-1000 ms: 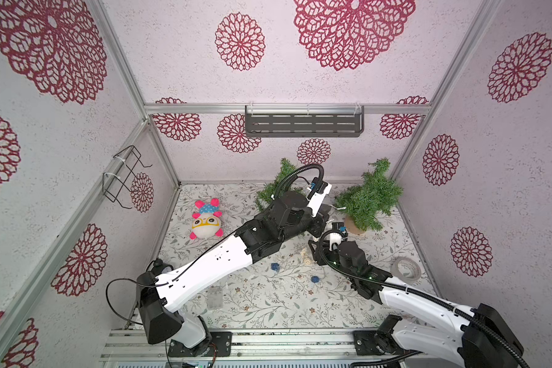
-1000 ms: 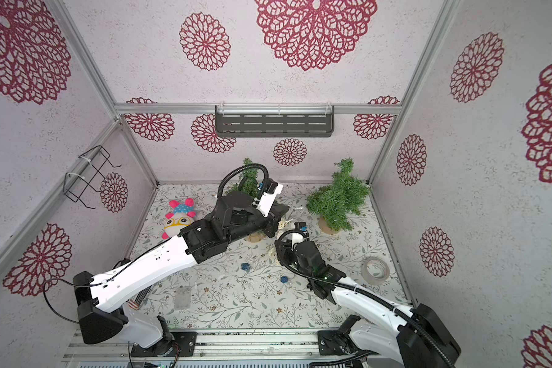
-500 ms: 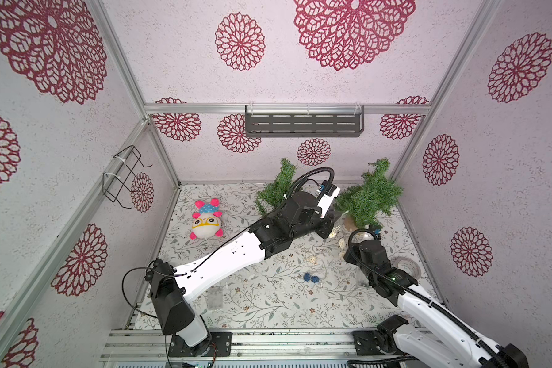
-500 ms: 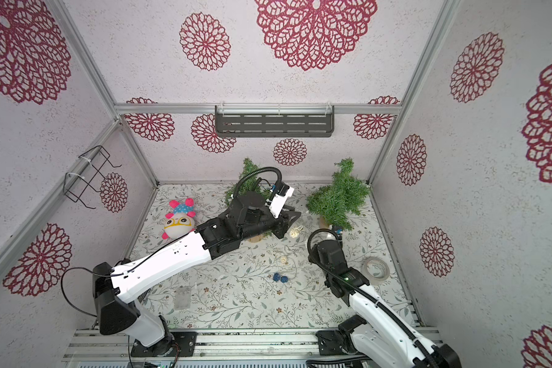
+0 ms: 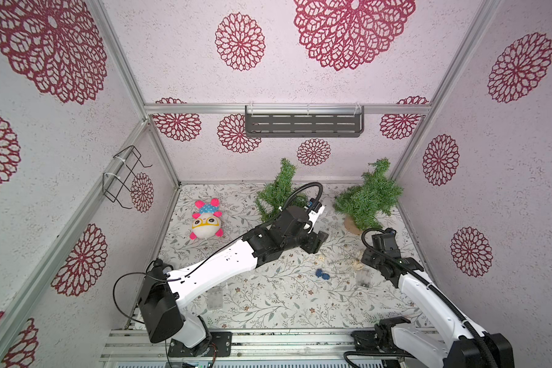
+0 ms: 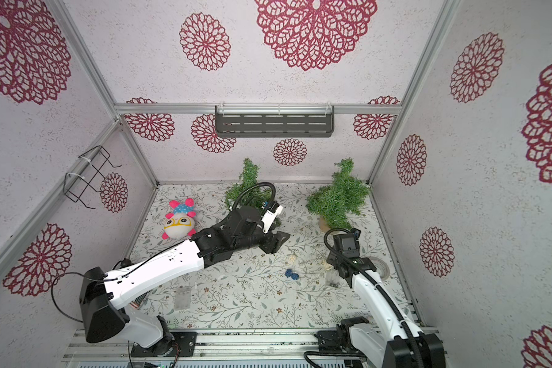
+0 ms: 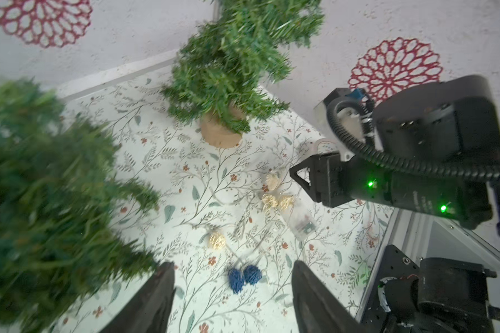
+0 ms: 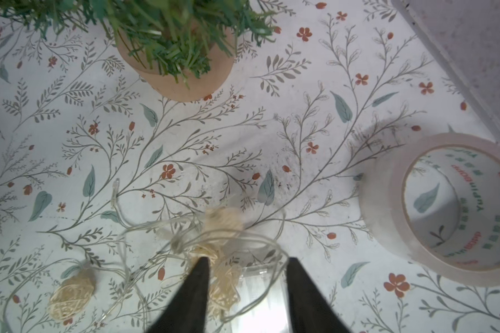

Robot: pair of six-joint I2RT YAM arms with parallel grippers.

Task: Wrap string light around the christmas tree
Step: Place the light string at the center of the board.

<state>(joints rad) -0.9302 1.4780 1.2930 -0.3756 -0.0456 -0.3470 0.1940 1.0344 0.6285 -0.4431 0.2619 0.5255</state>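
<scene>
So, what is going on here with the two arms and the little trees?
Two robot arms are meant to wrap a string light around a tree. At this moment the light lies tangled on the table, near that tree but not on it, nor on the other tree. The left hand is open, pointing at the blue balls. The right hand is open just over the cream balls. Neither holds anything.

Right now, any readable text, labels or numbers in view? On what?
"BOPP": tape roll, inner core, repeated in red and green print; the rest of that print is too blurred to read.
White print on the right arm: too small to read.
Nothing else shows text.
</scene>
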